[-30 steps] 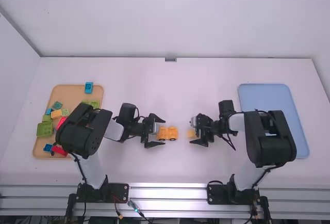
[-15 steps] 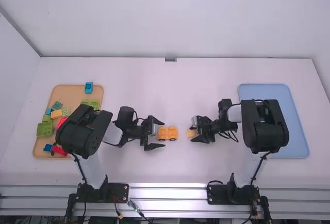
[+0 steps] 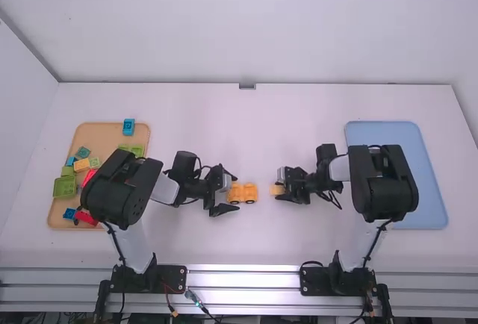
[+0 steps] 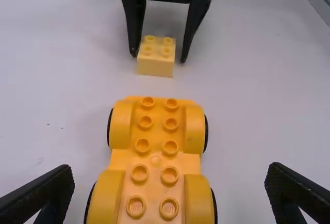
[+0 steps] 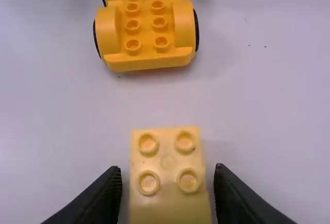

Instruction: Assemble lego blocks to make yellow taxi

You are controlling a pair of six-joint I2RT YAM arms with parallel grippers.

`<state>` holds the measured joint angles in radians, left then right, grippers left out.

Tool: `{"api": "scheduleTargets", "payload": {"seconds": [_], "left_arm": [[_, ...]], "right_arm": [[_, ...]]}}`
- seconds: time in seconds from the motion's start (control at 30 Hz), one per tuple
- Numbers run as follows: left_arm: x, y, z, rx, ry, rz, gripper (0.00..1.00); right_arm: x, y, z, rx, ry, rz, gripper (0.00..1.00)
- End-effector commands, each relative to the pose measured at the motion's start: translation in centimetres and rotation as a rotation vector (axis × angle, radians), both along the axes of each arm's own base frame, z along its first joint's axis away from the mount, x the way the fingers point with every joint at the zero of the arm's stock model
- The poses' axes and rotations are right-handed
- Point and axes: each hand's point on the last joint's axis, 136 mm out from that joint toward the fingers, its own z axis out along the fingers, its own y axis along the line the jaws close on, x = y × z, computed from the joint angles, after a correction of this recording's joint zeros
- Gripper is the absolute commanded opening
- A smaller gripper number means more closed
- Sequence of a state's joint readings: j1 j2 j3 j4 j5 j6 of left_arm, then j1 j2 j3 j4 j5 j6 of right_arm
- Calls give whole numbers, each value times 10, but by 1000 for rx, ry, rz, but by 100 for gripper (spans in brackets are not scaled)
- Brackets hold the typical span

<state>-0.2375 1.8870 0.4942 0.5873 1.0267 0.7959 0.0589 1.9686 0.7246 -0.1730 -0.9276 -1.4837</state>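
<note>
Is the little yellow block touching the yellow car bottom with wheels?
Apart. In the right wrist view, bare white table shows between the little yellow block and the car bottom.

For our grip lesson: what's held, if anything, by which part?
Nothing yet: the right gripper is closing around the pale-yellow plastic brick, the left gripper open.

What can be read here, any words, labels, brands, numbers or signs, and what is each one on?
None can be read.
The yellow wheeled base and the pale yellow block have plain studs with no legible print.
The coloured blocks in the tan tray are too small to tell whether they carry any marking.
</note>
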Motion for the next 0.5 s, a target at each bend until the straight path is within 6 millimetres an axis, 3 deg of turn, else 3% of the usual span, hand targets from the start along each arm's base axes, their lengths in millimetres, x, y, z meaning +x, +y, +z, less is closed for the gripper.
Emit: {"api": "scheduleTargets", "payload": {"seconds": [0.0, 0.13, 0.3, 0.4, 0.47], "left_arm": [[-1, 0, 4, 0, -53, -27, 100], [-5, 1, 1, 4, -62, -35, 93], [-5, -1, -2, 28, -72, -33, 93], [-5, -3, -8, 70, -107, -45, 93], [-7, -10, -10, 81, -115, -64, 99]], "right_arm": [[-11, -2, -9, -23, 53, -11, 38], [-9, -2, -8, -14, 46, -15, 30], [-8, -1, -4, 1, 38, -15, 20], [-6, 2, 3, 27, 42, -25, 19], [-3, 3, 11, 41, 46, -44, 19]]}}
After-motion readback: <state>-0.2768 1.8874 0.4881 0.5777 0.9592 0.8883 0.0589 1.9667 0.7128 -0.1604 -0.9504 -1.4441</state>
